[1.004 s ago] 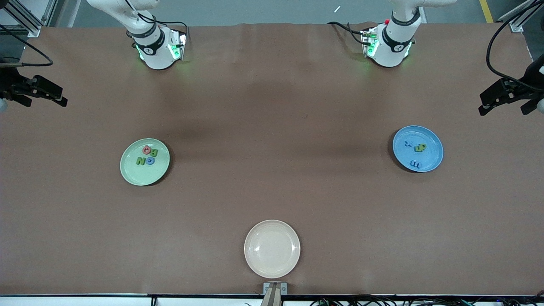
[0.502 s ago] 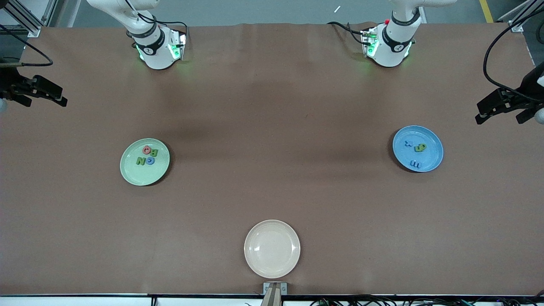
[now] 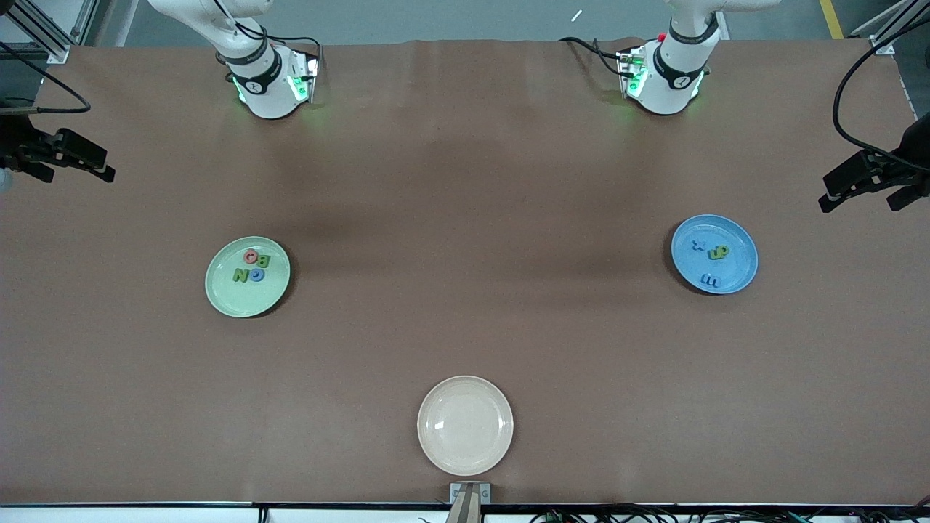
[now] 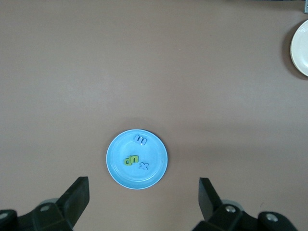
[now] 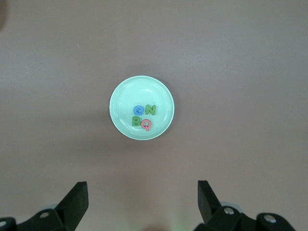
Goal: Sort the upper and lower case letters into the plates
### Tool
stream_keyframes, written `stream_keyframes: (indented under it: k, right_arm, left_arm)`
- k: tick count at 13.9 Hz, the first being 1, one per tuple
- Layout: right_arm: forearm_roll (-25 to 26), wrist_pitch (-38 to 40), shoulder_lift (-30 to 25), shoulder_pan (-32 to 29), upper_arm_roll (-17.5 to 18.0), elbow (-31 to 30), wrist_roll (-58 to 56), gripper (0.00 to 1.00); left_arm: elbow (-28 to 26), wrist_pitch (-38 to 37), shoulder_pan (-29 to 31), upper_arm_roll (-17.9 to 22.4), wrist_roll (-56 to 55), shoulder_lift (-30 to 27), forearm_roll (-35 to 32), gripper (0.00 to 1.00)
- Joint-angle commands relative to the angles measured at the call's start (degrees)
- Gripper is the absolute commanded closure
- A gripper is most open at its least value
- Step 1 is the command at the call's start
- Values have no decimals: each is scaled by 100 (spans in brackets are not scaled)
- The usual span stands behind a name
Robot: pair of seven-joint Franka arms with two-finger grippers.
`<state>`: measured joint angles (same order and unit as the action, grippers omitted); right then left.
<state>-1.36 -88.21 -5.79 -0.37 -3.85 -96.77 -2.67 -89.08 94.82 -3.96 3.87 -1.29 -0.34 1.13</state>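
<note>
The mint green plate (image 3: pixel 236 296) holds a pink-red round capital (image 3: pixel 251 256), green B (image 3: pixel 264 259), green N (image 3: pixel 240 275) and blue G (image 3: pixel 256 274). In the blue plate (image 3: pixel 735 270) lie blue x (image 3: pixel 699 245), two green small letters (image 3: pixel 718 252) side by side and blue m (image 3: pixel 710 280). My left gripper (image 3: pixel 828 192) hangs open and empty over the table's edge at the left arm's end, high above the blue plate (image 4: pixel 118 149). The right gripper (image 3: pixel 104 164) is open and empty over the edge at the right arm's end, looking down on the mint plate (image 5: pixel 129 94).
A cream-beige plate (image 3: pixel 465 425) with nothing in it sits near the table's front edge, midway between the two ends. Brown cloth covers the table. The two arm bases stand at the edge farthest from the front camera.
My left gripper has drifted a little over its end of the table. The right gripper, the plates and the letters have not moved.
</note>
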Motion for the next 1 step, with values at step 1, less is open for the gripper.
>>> stream_keyframes:
  k: [1]
  right_arm:
    - [-23, -82, -186, -77, 60, -185, 12, 0]
  left_arm:
    - [84, -60, 9, -18, 50, -10, 28, 0]
